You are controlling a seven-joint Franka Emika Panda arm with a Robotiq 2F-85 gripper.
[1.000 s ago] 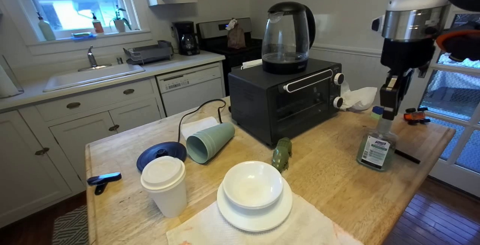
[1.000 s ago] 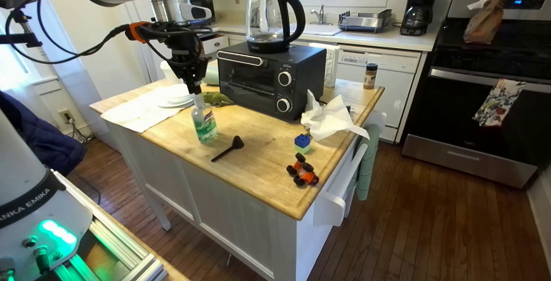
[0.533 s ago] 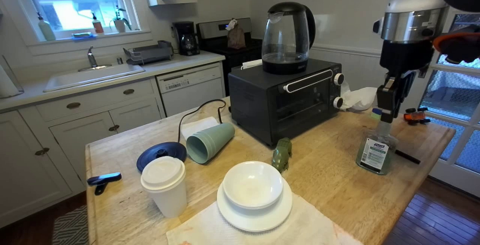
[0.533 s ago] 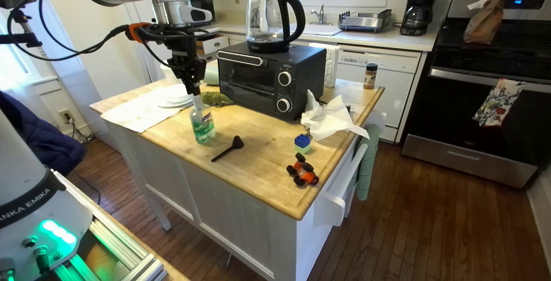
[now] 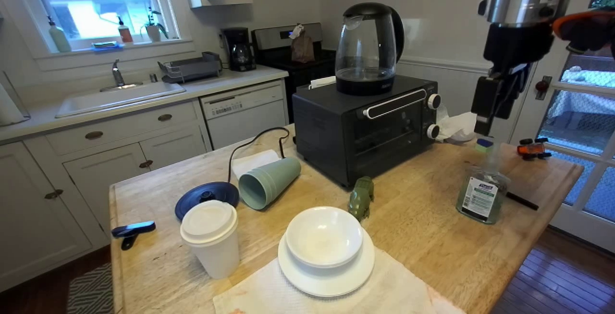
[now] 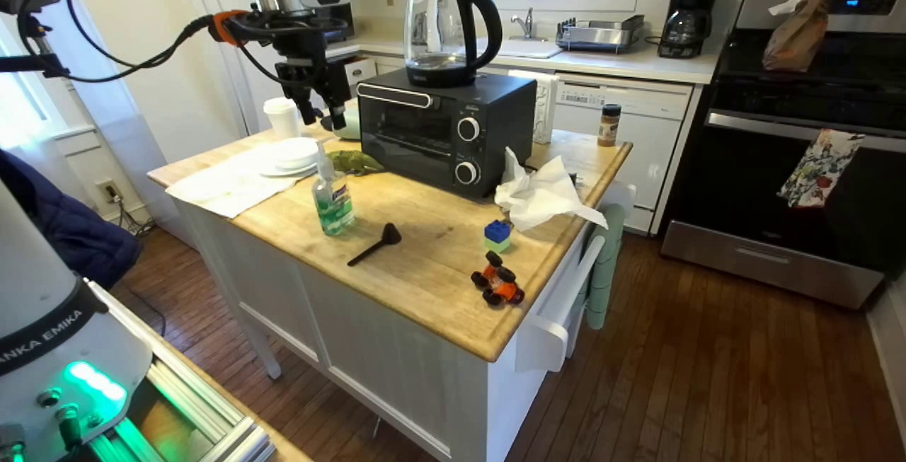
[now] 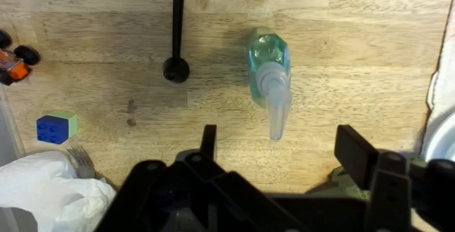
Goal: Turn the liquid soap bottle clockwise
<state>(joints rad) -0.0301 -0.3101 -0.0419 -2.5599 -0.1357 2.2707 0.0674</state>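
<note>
The liquid soap bottle stands upright on the wooden table, a clear bottle (image 6: 333, 204) with green-tinted liquid, a pale label and a whitish pump top. In an exterior view the label of the bottle (image 5: 480, 198) faces the camera. My gripper (image 6: 324, 121) hangs just above the pump, apart from it. In the wrist view the fingers (image 7: 355, 155) are spread wide, with the tip of the spout and the table seen between them. From above, the spout of the bottle (image 7: 267, 52) points down toward the gap of the gripper (image 7: 278, 143).
A black scoop (image 7: 176, 47) lies beside the bottle. The toaster oven (image 6: 446, 133) carries a glass kettle (image 6: 442, 37). Nearby are a green toy animal (image 5: 361, 198), a blue-and-green block (image 6: 497, 235), an orange toy car (image 6: 498, 281), crumpled paper (image 6: 541, 189) and white dishes (image 5: 324, 242).
My gripper has let go of the pump top, opened wide and risen above it. Early in this second the bottle turned and shifted slightly; since then it has stayed still.
</note>
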